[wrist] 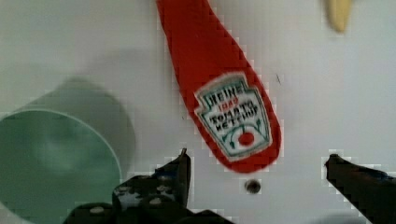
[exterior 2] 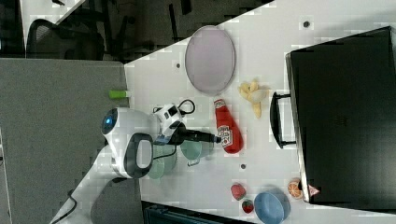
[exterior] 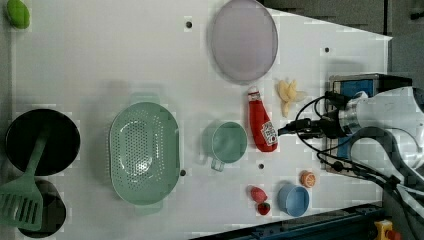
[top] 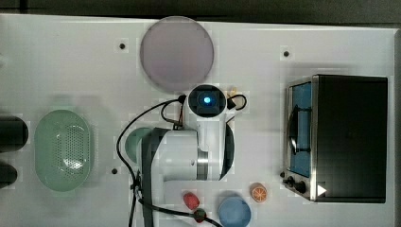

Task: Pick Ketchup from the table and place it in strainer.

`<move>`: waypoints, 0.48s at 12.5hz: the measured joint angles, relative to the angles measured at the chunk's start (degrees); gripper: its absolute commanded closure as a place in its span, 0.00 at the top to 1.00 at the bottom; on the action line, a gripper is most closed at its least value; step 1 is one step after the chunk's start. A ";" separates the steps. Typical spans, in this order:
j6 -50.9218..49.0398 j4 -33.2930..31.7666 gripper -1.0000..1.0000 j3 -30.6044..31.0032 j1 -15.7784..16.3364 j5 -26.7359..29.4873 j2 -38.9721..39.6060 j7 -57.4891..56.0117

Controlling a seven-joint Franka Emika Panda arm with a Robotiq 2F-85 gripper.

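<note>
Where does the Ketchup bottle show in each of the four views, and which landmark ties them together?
Top view: no bottle to point at where the arm covers the table's middle.
Left view: Ketchup lies flat right of centre, cap toward the lilac plate.
Right view: Ketchup at centre, below the plate.
Wrist view: Ketchup label up, ahead of the open gripper.
Shared landmark: the green cup beside it.

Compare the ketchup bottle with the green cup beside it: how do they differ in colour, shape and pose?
The Ketchup is red with a white cap and a label; the green cup is plain mint. The Ketchup is long, tapering and lies flat; the green cup is round, open-topped, with a side handle. Both rest on the white table, apart from each other.
</note>
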 measured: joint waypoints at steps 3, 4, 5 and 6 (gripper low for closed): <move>6.07 -0.11 1.00 0.16 -0.12 -0.17 1.24 -7.16; 7.86 -0.11 1.00 0.15 -0.13 -0.48 1.73 -8.70; 10.07 0.00 1.00 0.15 -0.08 -1.58 2.69 -10.18; 12.06 0.34 1.00 0.18 0.00 -2.95 4.22 -11.05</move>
